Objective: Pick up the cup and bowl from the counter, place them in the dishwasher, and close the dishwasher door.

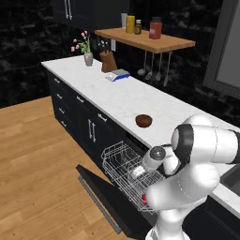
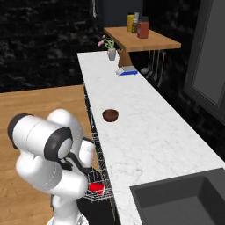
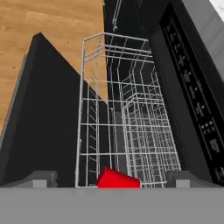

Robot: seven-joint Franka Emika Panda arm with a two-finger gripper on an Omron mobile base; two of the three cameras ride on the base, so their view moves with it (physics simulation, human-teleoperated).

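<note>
At the bottom of the hand view a smooth red plastic-looking cup (image 3: 117, 179) lies in the thin white wire rack (image 3: 131, 113) over the flat matt black dishwasher door (image 3: 43, 113), while in the base views a glossy brown bowl (image 1: 144, 120) sits on the grey-veined white marble-patterned counter (image 1: 117, 96).

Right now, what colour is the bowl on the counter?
Dark reddish-brown. The bowl shows best in the left base view, sitting on the white marble counter.

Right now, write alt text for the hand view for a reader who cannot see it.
A white wire dishwasher rack stretches ahead, pulled out over the flat black drop-down dishwasher door, with the small red plastic cup at its near end between the hand's two grey fingertips. Wooden floor shows beyond.
</note>
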